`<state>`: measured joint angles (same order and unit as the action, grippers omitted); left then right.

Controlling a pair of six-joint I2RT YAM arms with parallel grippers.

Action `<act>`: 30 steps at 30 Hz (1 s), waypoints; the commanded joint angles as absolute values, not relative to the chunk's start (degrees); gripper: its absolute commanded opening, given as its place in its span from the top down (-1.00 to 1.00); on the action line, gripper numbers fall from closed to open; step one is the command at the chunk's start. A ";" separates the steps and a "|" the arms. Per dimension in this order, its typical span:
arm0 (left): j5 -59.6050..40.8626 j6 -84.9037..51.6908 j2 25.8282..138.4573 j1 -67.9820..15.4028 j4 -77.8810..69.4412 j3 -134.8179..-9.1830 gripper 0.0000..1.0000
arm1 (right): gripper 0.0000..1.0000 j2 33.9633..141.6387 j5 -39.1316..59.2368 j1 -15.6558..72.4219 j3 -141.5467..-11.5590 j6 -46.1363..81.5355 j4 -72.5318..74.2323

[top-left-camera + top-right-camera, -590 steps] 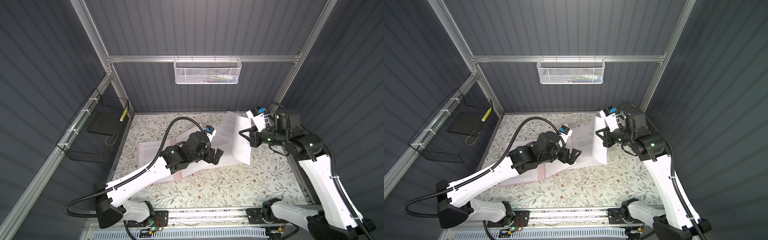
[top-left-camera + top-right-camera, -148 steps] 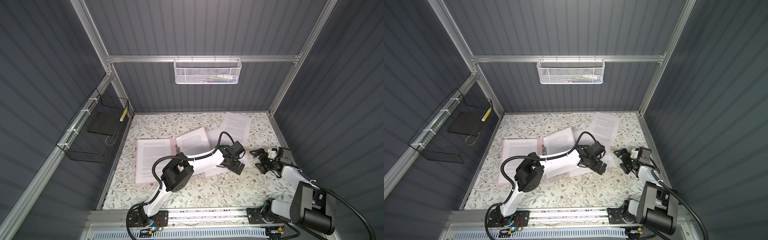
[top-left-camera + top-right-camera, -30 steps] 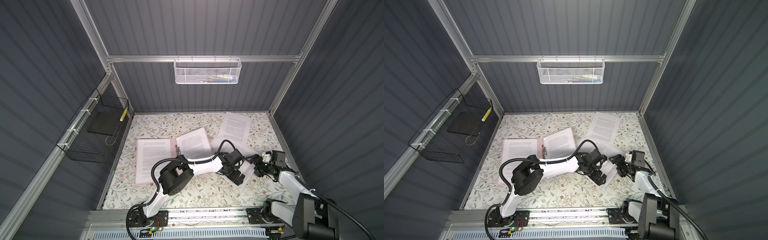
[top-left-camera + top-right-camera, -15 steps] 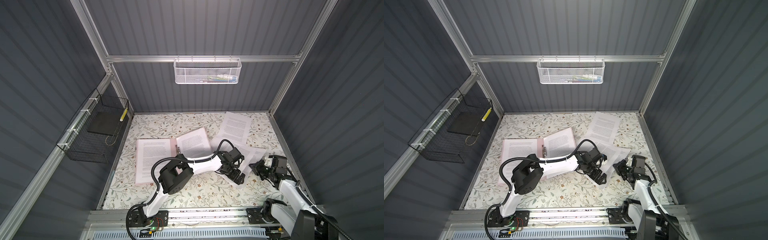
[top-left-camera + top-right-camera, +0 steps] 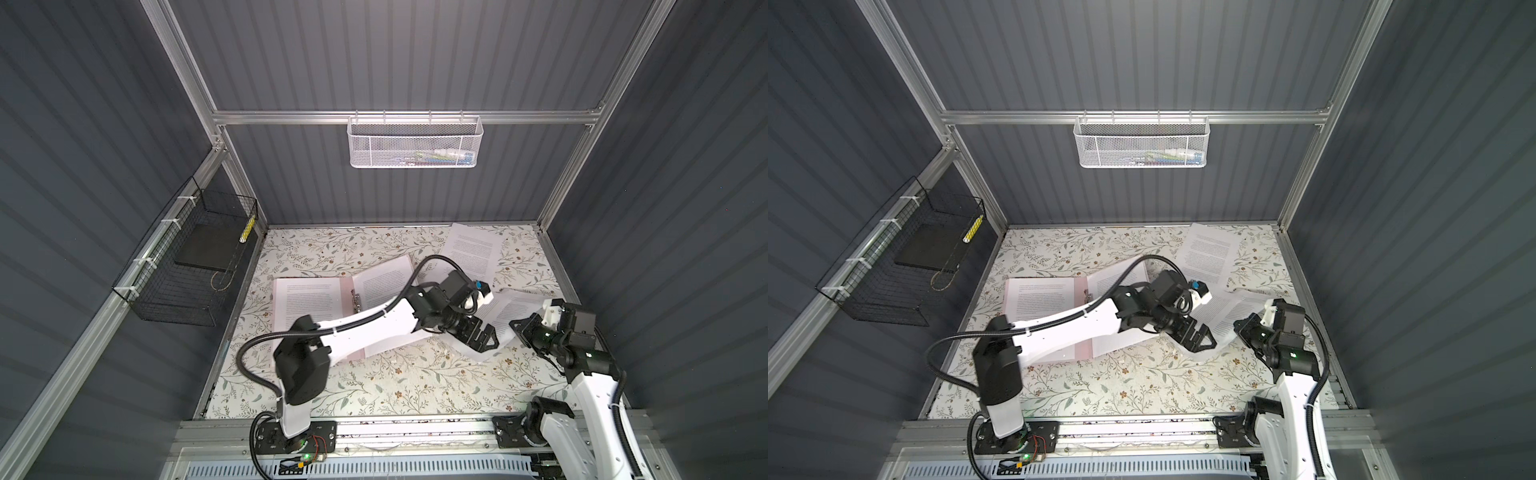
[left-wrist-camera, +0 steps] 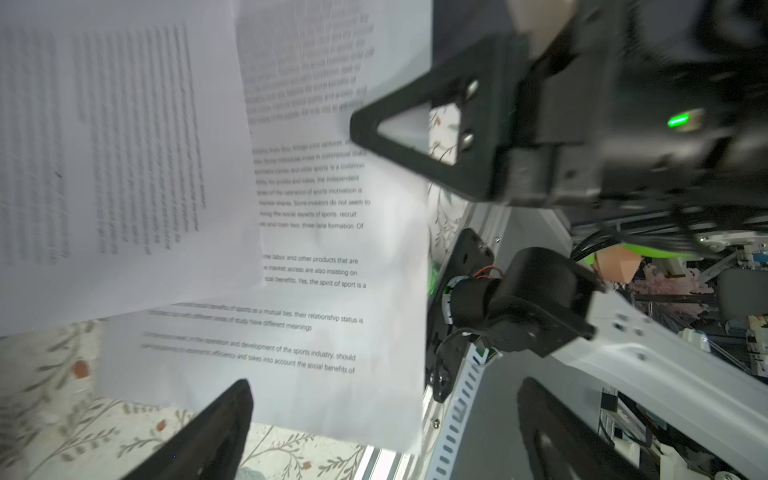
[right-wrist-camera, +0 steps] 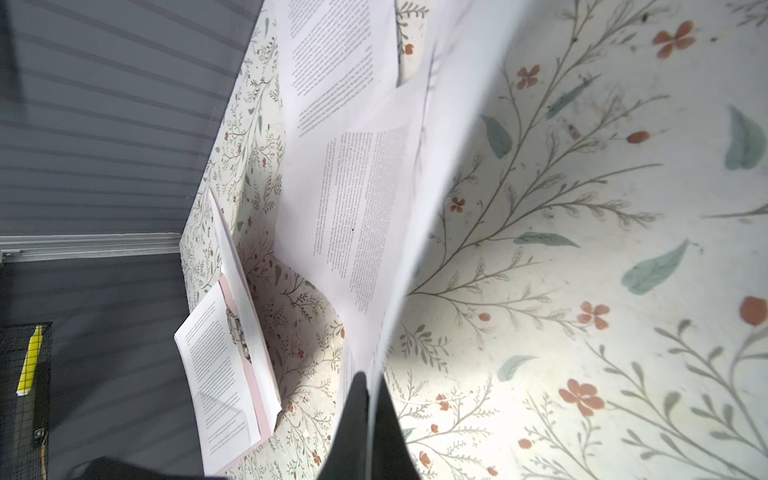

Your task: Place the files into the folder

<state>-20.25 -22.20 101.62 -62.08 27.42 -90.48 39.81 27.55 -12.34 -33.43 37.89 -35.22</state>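
The pale pink folder point(image 5: 348, 289) lies open on the left of the table, with a printed sheet point(image 5: 305, 305) on its left half and another point(image 5: 384, 276) on its right. Its silver clip point(image 7: 237, 328) sits by the spine. My right gripper point(image 5: 516, 328) is shut on the right edge of one of the files point(image 5: 509, 309), and that side curls up off the table. The right wrist view shows the paper point(image 7: 365, 199) pinched between the fingertips point(image 7: 359, 399). My left gripper point(image 5: 485, 338) stands open, empty, over the same sheet's left edge. A further sheet point(image 5: 473, 249) lies flat at the back right.
A black wire basket point(image 5: 187, 270) with a flat black slab hangs on the left wall. A white mesh basket point(image 5: 413, 143) hangs on the back rail. The metal front rail point(image 5: 415, 428) borders the floral table.
My right gripper has come down nearer the table, shut on the sheet's right edge. The left gripper has stayed open and moved down and to the right.
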 commanded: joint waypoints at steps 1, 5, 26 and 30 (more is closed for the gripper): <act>-8.95 -17.53 93.75 -61.61 28.49 -85.22 -1.00 | 1.00 38.34 26.94 -12.23 -38.78 32.93 -43.70; 6.68 -13.22 83.36 -61.39 26.51 -75.59 -1.00 | 1.00 39.12 25.33 -11.83 -46.88 28.45 -49.72; 28.86 -5.71 56.76 -61.35 30.65 -57.85 -0.99 | 1.00 68.10 26.14 20.78 -79.00 31.00 -43.89; 31.99 -5.63 54.58 -61.35 33.65 -57.68 -0.99 | 1.00 74.70 32.51 26.72 -87.11 33.06 -39.96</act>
